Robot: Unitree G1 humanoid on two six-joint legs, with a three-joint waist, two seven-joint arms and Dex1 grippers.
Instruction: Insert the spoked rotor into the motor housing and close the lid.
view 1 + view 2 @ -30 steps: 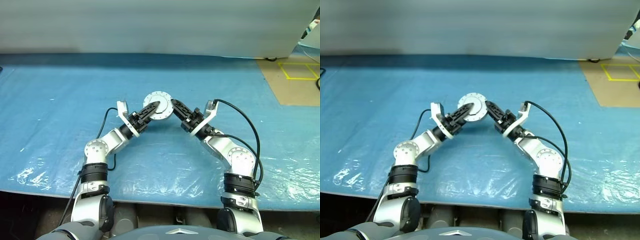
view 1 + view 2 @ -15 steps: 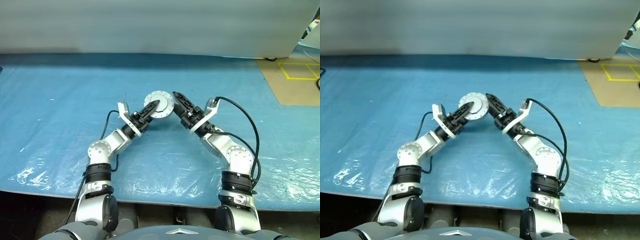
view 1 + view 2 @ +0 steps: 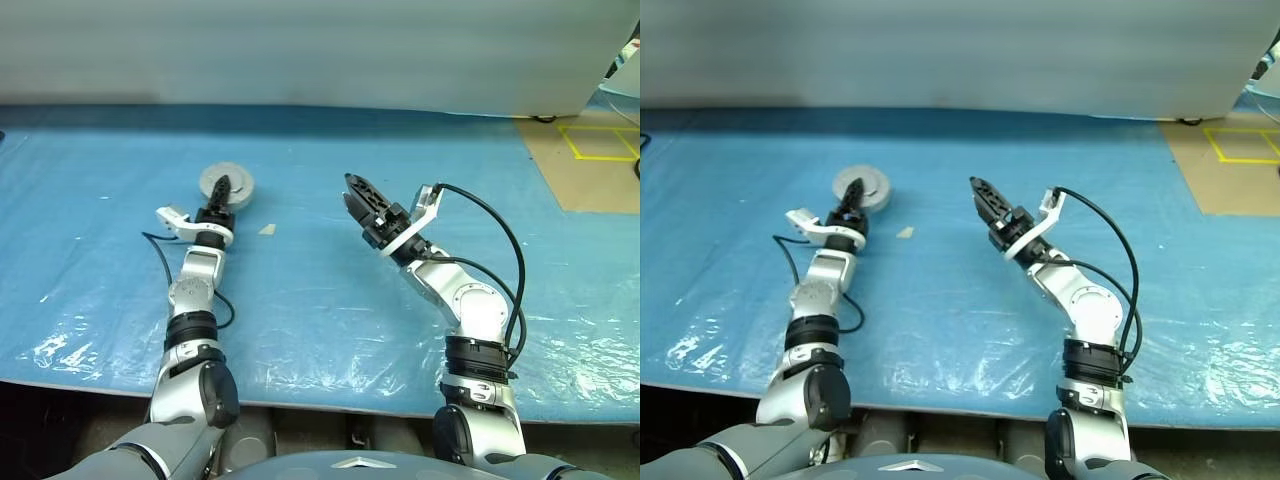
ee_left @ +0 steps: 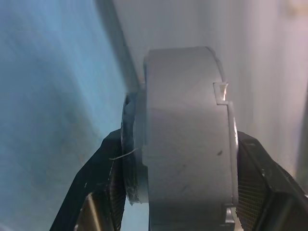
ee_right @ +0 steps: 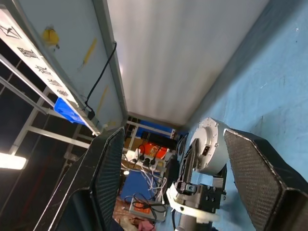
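Observation:
The motor housing (image 3: 240, 188), a thick round silver-grey body, sits at the left over the blue mat. My left gripper (image 3: 222, 191) is shut on it. In the left wrist view both fingers (image 4: 108, 183) press on its flat faces (image 4: 185, 144). A thin darker disc flush against one face looks like the lid (image 4: 129, 159). The spoked rotor is hidden. My right gripper (image 3: 354, 192) hangs open and empty over the middle of the mat, well right of the housing. The housing is held clear of the mat.
A blue plastic sheet (image 3: 330, 300) covers the whole table. A small pale scrap (image 3: 267, 229) lies on it just right of my left hand. A white wall (image 3: 300, 50) runs behind the table, and a brown board with yellow tape (image 3: 600, 145) shows far right.
The right gripper has opened and let go of the housing, staying near its place. The left arm has swung far left with the housing still in its grip.

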